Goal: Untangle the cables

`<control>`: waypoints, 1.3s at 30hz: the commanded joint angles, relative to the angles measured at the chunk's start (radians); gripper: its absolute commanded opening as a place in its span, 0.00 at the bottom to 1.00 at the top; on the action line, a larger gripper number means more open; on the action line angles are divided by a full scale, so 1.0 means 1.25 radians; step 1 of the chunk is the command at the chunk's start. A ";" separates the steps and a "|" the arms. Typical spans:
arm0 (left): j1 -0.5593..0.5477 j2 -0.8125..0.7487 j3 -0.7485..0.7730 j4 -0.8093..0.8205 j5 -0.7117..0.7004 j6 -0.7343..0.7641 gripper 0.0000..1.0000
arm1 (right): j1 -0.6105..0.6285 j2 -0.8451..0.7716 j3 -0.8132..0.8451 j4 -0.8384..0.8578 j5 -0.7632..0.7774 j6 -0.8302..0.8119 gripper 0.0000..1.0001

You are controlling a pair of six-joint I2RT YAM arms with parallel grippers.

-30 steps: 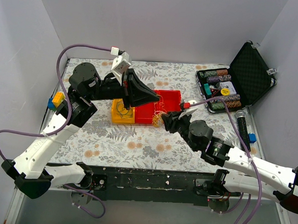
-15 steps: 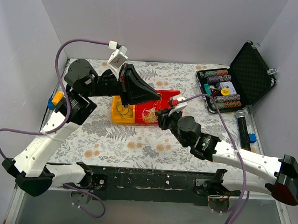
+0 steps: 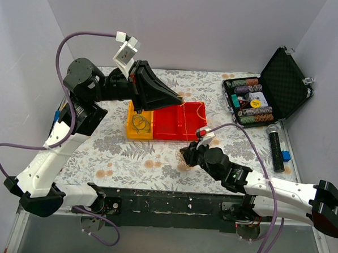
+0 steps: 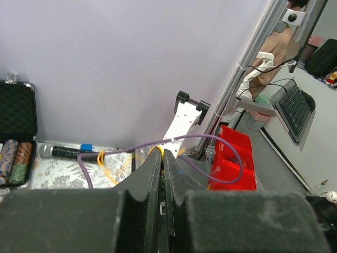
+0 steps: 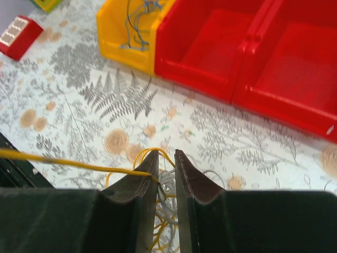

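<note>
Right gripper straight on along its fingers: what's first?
Probably the fern-print table just beyond the right gripper, which pinches the cables and tilts downward; if nearly level, the front wall of the red bin. Depth unclear.

No legible text — none anywhere

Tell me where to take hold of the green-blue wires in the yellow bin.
Pinch the green-blue wires where their loops cross, coming straight down: the yellow bin has walls shutting off every side, and the coil lies low inside, probably.
</note>
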State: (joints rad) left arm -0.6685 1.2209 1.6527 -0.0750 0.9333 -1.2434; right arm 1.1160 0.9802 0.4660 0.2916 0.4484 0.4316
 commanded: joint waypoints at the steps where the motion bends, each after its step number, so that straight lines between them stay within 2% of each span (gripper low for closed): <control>1: 0.008 -0.001 0.094 0.053 -0.021 0.001 0.00 | 0.010 -0.018 -0.077 -0.050 -0.013 0.079 0.25; 10: 0.019 0.068 0.248 0.007 -0.138 0.094 0.00 | 0.026 -0.023 -0.165 -0.049 -0.019 0.144 0.26; 16: 0.019 0.106 0.363 0.000 -0.292 0.198 0.00 | 0.043 0.001 -0.203 -0.038 -0.013 0.177 0.33; 20: 0.019 0.104 0.373 0.012 -0.384 0.230 0.00 | 0.052 0.005 -0.225 -0.028 -0.009 0.202 0.34; 25: 0.019 0.069 0.272 0.011 -0.392 0.257 0.00 | 0.053 -0.015 -0.223 -0.043 0.002 0.200 0.34; 30: 0.021 -0.002 0.034 0.006 -0.458 0.309 0.00 | 0.053 -0.060 -0.179 -0.084 0.030 0.169 0.34; 34: 0.019 -0.038 -0.103 0.010 -0.490 0.359 0.00 | 0.053 -0.092 -0.156 -0.102 0.033 0.157 0.34; 39: 0.021 -0.050 -0.200 0.034 -0.516 0.402 0.00 | 0.053 -0.135 -0.149 -0.122 0.040 0.157 0.34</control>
State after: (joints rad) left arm -0.6483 1.2037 1.4414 -0.0616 0.3416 -0.8150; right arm 1.1786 0.8513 0.2379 0.1566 0.4614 0.6395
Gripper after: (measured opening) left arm 0.013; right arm 0.338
